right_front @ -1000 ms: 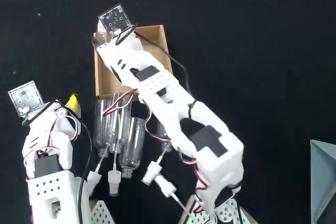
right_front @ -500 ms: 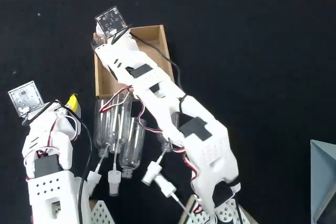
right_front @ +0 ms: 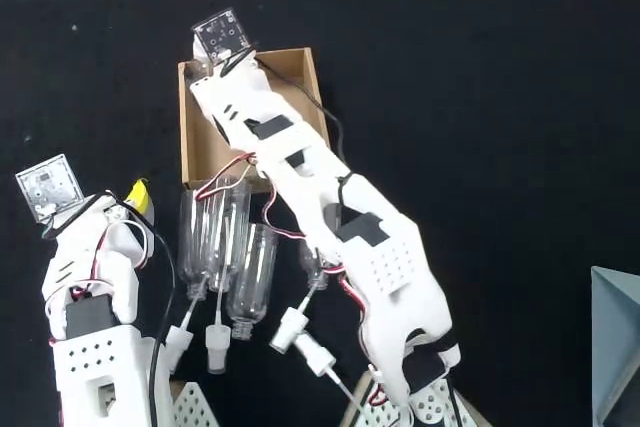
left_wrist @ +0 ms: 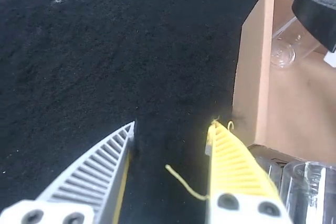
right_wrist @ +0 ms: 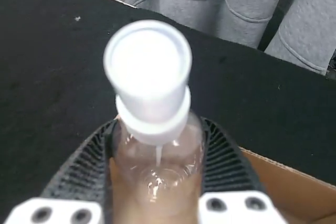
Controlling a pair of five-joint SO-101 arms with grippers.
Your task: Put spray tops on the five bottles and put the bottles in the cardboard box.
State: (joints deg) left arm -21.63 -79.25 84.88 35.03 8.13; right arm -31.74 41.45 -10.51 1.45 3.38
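Presently, the left gripper (left_wrist: pixel 173 129) stands open over the table (left_wrist: pixel 79 51), with nothing between its grey and yellow fingers. Just beside its yellow finger lie the loose bottles (right_front: pixel 215 232). Their long axes run roughly parallel to that arm, with the necks toward the arm bases. Detached spray tops (right_front: pixel 215 345) lie at those necks. Ahead of the yellow finger, and near it, stands the cardboard box (left_wrist: pixel 252 77). The right gripper (right_wrist: pixel 157 148) is closed on a capped bottle (right_wrist: pixel 157 174), with one finger on each side of its shoulder. The fitted top (right_wrist: pixel 149 77) points up, so the bottle's long axis runs across the fingers, base down. The box floor lies beyond that base, so the coming move appears to be an advance along that axis, then a release. The right arm alone is placed to make it. The left wrist view shows the clear base just inside the box wall nearest the left gripper; whether it touches the floor cannot be told. The right wrist view shows the grip and the seated top, with a box edge beyond. In the high view the right arm covers much of the box interior. Clearance to the near wall looks small, so the base may catch there.
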